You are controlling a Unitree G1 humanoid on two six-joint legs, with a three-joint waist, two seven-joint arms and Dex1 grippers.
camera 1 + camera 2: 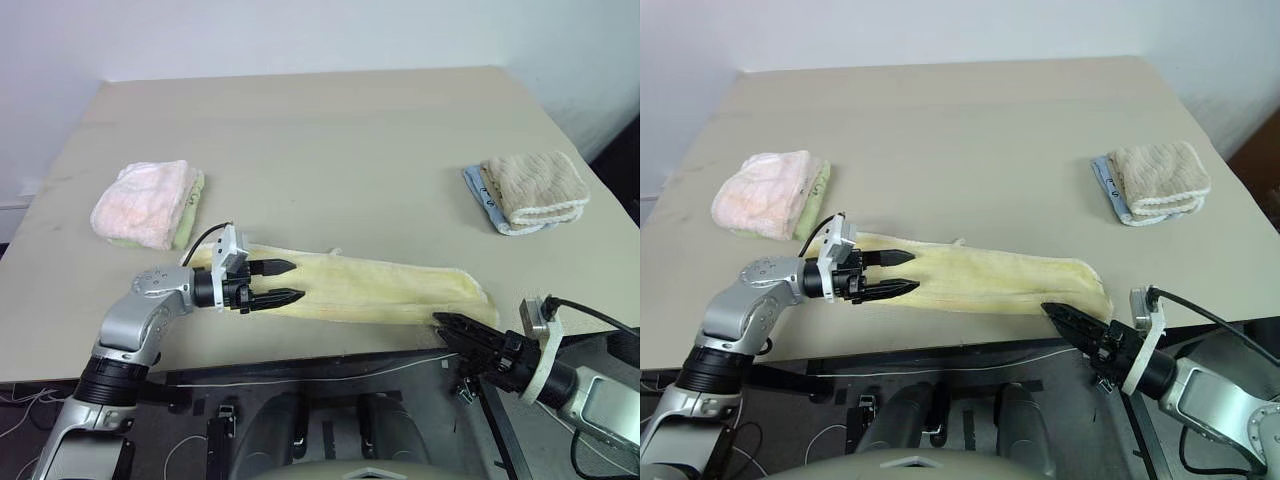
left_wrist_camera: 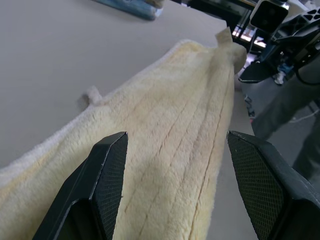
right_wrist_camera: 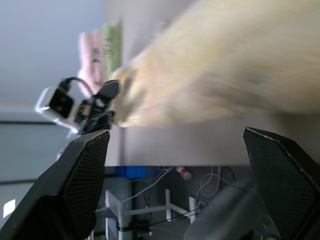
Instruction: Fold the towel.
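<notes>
Beige table (image 1: 330, 130) carries everything. Pale yellow towel (image 1: 370, 288) lies folded into a long strip along the table's near edge. A pink towel (image 1: 145, 203) sits folded at the left, a brown towel (image 1: 535, 187) at the right. Left gripper (image 1: 280, 283) hovers over the strip's left end, fingers spread, grasping nothing. Right gripper (image 1: 450, 328) sits by the strip's right end at the table edge, fingers apart and empty.

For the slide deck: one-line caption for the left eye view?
Left pincer open over one end of the long yellow towel; right pincer open near the other end.
</notes>
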